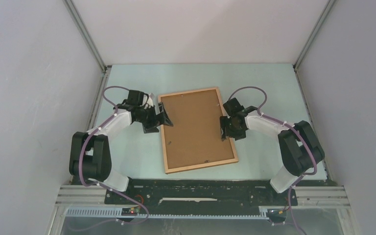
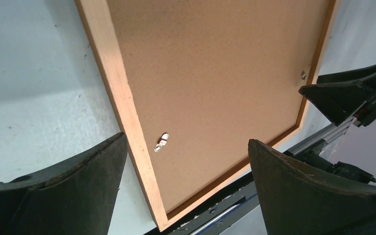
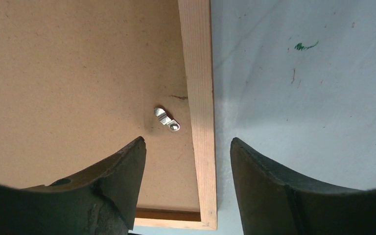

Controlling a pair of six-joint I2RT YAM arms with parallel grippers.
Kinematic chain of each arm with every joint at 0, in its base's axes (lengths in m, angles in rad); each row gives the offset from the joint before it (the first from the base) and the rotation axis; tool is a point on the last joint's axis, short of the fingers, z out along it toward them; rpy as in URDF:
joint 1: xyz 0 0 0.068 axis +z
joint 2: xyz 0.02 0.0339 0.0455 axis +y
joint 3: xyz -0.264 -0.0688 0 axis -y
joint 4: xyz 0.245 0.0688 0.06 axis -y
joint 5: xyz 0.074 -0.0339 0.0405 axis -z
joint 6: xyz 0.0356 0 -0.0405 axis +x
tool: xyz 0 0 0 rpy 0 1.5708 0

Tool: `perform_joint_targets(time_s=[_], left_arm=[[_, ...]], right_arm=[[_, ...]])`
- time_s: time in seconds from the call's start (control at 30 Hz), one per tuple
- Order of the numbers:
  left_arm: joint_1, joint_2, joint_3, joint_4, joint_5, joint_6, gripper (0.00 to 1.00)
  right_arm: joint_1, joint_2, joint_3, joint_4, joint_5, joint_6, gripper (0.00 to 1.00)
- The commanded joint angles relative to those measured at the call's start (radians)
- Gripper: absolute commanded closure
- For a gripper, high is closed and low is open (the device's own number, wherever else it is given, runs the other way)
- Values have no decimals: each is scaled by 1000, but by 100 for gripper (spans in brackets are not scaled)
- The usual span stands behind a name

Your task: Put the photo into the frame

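Straddling frame rails with released jaws: left jaws over the left rail, right jaws over the right. Frame is lying back-up on worktop, backing board seated, photo not showing. Suggesting swivelling turn clips aside first, without dragging the frame.

Pale greenish tabletop, just the frame lying flat around the middle, back up, slightly skewed to the edges.

Left gripper, right gripper: jaws apart.

Pale mint tabletop, plain grey walls, metal corner posts, seemingly diffuse light
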State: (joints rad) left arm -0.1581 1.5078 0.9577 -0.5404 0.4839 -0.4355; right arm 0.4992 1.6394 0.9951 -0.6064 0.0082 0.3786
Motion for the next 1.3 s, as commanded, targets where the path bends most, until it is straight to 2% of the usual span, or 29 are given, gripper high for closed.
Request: perform_joint_targets(time_s=[0.0,0.57,0.87,1.0,1.27], left_arm=[[1,1,-15,78,67,7,0],[0,8,-17,91,87,-1,0],[0,5,-23,93,88,-1,0],[0,3,-25,93,88,-1,0],[-1,-2,-29,100,96,-3,0]], right_arm=[[19,-16,-4,42,90,42,29],[29,31,-3,75,128,51,34],[33,54,-1,95,146,75,41],[32,69,-2,93,162,104,50],[33,80,-1,103,177,157,77]])
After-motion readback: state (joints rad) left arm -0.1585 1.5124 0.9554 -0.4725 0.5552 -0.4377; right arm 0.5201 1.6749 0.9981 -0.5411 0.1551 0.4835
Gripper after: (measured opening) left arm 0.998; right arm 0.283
